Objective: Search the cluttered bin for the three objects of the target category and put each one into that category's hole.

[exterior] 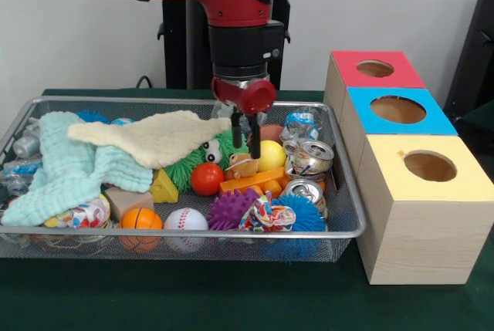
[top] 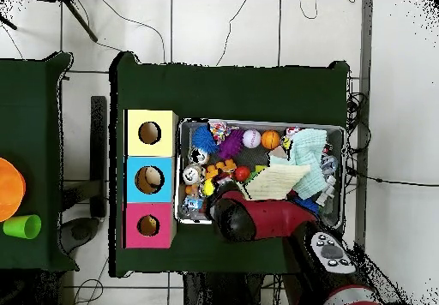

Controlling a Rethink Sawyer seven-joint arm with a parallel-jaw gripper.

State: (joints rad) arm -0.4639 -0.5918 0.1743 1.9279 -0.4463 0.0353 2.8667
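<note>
The wire-mesh bin (exterior: 193, 235) is full of toys, cloths and cans; it also shows in the overhead view (top: 339, 131). A tan-brown plush toy (exterior: 241, 166) lies mid-bin, partly hidden between an orange block and a yellow ball. My gripper (exterior: 245, 140) hangs open and empty just above the plush, its fingers pointing down. In the overhead view the red arm (top: 257, 218) hides the gripper. The red-topped box with its round hole (exterior: 375, 68) stands at the far end of the box row, and shows in the overhead view (top: 148, 225). No other plush toys show.
A green hairy ball with eyes (exterior: 202, 163) lies left of the plush. A cream cloth (exterior: 158, 136) and a mint cloth (exterior: 65, 169) cover the bin's left half. Crushed cans (exterior: 310, 157) lie on the right. Blue-topped (exterior: 397, 109) and yellow-topped (exterior: 429, 166) boxes stand nearer the camera.
</note>
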